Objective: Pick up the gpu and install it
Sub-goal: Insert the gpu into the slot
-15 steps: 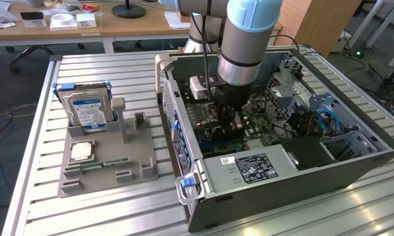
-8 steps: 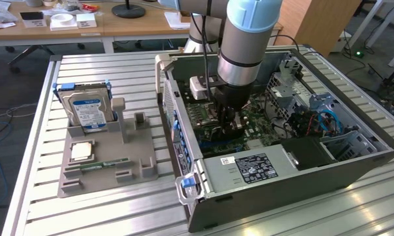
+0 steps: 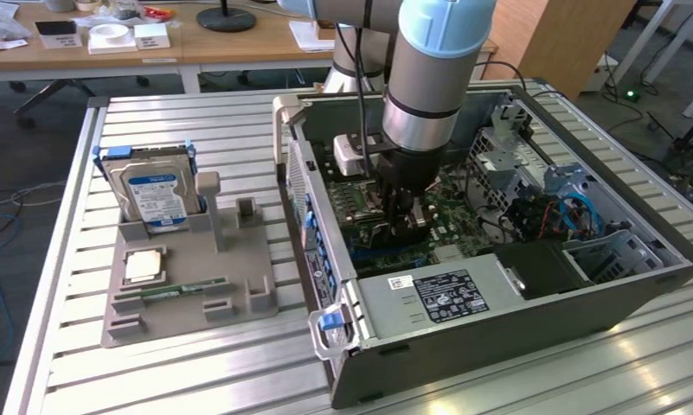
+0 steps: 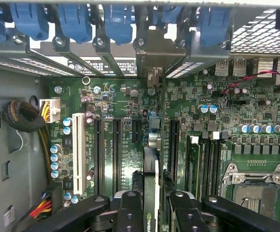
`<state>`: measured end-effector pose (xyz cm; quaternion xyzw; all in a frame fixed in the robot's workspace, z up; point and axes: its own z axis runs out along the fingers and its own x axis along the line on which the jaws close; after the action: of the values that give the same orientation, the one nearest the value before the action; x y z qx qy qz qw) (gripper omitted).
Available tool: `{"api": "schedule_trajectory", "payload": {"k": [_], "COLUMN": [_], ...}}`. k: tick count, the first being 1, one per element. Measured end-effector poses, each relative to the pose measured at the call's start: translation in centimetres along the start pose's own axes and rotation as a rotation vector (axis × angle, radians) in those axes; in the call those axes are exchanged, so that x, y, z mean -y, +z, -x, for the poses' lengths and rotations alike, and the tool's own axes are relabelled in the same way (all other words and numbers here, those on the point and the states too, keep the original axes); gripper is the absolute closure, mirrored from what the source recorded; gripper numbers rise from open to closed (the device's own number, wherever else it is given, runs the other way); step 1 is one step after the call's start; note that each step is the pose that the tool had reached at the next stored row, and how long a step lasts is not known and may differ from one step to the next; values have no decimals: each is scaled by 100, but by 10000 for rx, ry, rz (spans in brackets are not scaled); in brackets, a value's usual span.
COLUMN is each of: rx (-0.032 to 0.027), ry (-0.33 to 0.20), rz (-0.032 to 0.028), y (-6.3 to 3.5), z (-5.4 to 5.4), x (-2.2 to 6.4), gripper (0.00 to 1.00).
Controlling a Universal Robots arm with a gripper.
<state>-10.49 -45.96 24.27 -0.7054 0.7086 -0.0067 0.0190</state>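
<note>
Pincer (image 4: 150, 203) clamped on the gpu (image 4: 150, 169) — card held edge-on (bracket toward the case's rear slots) just above the motherboard (image 4: 120, 121) inside the open computer case (image 3: 623, 290).

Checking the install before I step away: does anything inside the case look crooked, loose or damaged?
Nothing stands out. The gripper holds the gpu edge-on above the motherboard, its silver bracket toward the rear slot openings. Whether it is seated cannot be told.
</note>
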Motion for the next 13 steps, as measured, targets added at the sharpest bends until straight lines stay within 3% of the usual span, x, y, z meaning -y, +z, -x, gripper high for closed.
{"api": "schedule_trajectory", "payload": {"k": [13], "rx": [-3], "ry": [-1], "rz": [1], "y": [10], "z": [-4], "x": [-9], "gripper": [74]}}
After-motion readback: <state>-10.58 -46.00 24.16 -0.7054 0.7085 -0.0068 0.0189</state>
